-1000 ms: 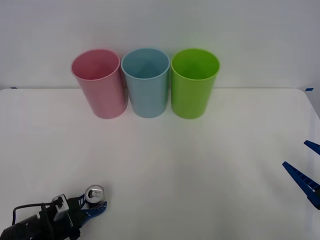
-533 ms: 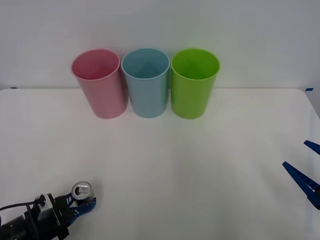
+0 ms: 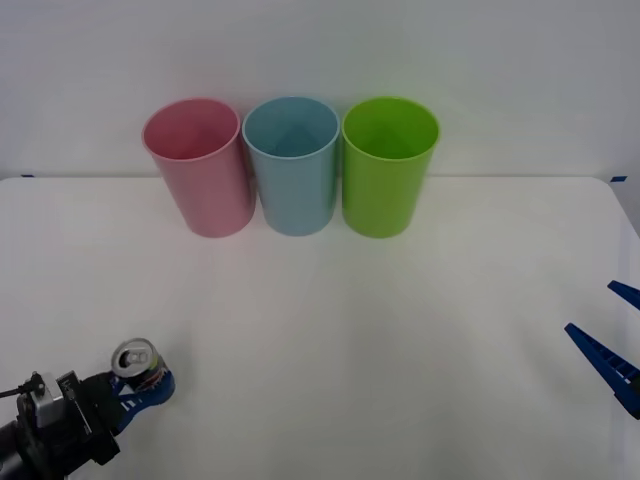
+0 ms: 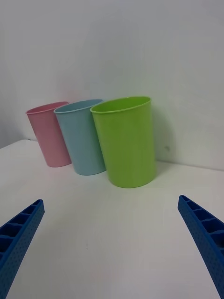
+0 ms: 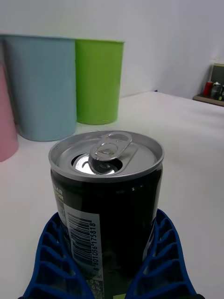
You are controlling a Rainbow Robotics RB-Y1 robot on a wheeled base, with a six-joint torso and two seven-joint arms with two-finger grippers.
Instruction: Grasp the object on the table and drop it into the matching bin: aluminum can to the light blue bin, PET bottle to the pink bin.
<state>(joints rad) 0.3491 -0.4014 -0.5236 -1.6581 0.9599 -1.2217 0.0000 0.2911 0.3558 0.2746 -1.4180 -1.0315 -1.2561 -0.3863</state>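
The aluminum can (image 3: 136, 360) is upright near the table's (image 3: 350, 330) front left corner, silver top and pull tab up, dark body below. My left gripper (image 3: 141, 380) is shut on the aluminum can, and in the left wrist view its blue fingers (image 5: 55, 261) press both sides of the can (image 5: 109, 187). The can is lifted off the table. The pink bin (image 3: 200, 170) and the light blue bin (image 3: 293, 170) stand at the back. My right gripper (image 3: 612, 340) waits open at the right edge.
A lime green bin (image 3: 387, 170) stands right of the light blue one, the three touching in a row against the white wall. The right wrist view shows the same row, with the green bin (image 4: 126, 140) nearest. Wide bare tabletop lies between the bins and both grippers.
My left gripper has carried the can steadily to the left along the front of the table. The right arm and the bins have not moved.
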